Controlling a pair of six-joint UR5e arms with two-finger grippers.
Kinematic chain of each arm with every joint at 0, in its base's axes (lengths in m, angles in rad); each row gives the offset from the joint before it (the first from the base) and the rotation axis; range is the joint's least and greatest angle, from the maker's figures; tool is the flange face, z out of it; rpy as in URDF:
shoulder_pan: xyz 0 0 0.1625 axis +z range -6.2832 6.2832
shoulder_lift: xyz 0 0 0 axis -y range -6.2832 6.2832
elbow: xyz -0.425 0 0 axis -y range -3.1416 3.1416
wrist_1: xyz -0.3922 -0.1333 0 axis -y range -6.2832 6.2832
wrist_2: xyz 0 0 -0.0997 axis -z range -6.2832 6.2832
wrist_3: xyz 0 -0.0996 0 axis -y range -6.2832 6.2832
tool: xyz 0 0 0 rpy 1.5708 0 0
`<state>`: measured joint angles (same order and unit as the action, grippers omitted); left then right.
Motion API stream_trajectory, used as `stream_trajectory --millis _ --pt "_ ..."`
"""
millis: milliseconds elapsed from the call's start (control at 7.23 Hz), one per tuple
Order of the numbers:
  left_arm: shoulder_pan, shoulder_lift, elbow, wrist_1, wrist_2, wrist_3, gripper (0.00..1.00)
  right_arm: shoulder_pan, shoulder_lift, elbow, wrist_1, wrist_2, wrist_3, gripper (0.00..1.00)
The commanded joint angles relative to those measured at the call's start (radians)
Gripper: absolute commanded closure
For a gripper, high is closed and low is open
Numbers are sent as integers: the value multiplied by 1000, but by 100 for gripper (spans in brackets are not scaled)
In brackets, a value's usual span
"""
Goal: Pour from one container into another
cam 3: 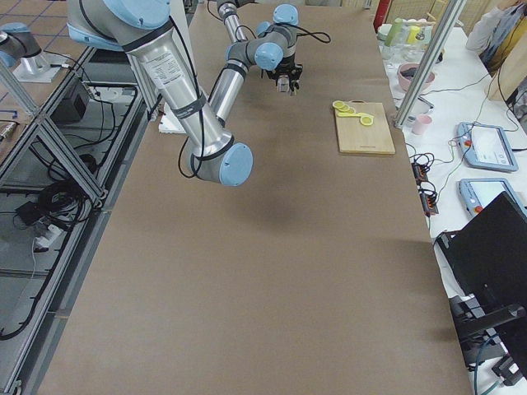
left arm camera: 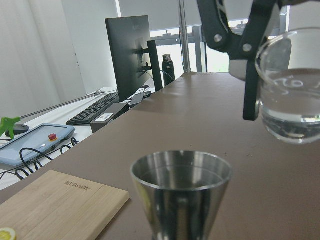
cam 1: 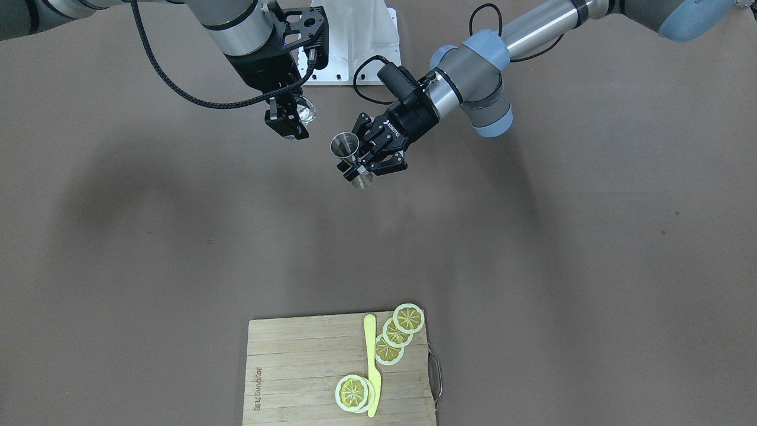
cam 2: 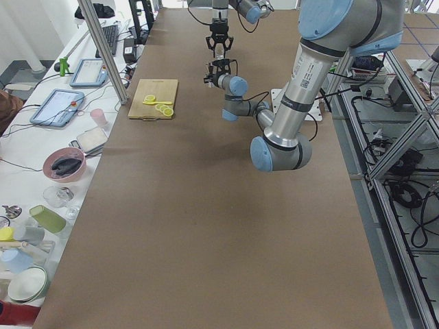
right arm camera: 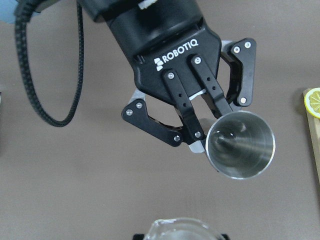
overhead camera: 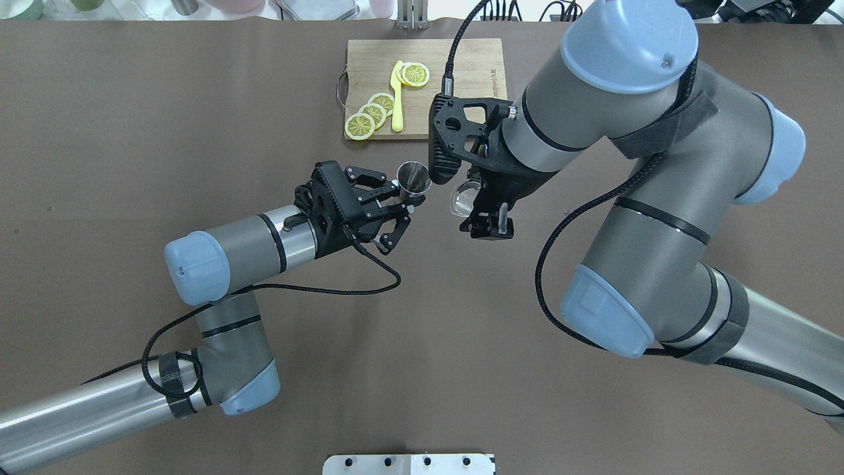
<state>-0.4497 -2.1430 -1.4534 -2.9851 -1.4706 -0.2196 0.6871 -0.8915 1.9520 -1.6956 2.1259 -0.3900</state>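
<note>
My left gripper [overhead camera: 407, 203] is shut on the waist of the steel jigger [overhead camera: 413, 177], holding it upright above the brown table with its mouth up. The jigger [right arm camera: 241, 145] looks empty in the right wrist view. My right gripper [overhead camera: 478, 214] is shut on the small clear glass [overhead camera: 465, 198], which hangs close beside the jigger without touching it. In the left wrist view the glass [left arm camera: 292, 100] holds some clear liquid and sits higher than the jigger [left arm camera: 181, 192], to its right. From the front, the glass [cam 1: 306, 110] and jigger [cam 1: 345, 145] are side by side.
A wooden cutting board [cam 1: 295, 367] with several lemon slices [cam 1: 396, 334] and a yellow knife [cam 1: 372, 367] lies at the far table edge. The white robot base plate [cam 1: 355, 41] is behind the grippers. Bowls, cups and tablets [cam 2: 62, 164] crowd a side bench.
</note>
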Motion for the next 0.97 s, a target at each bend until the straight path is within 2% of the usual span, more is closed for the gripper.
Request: stream_trajectory --millis 0,277,830 --pt "3 0 2 0 -1 0 100 8 15 -40 2 5 -36 100" --pt "3 5 2 0 -2 0 100 25 60 -96 2 15 -87 100" --pt "3 14 -7 -17 -4 -1 100 61 98 -146 2 51 -153 100"
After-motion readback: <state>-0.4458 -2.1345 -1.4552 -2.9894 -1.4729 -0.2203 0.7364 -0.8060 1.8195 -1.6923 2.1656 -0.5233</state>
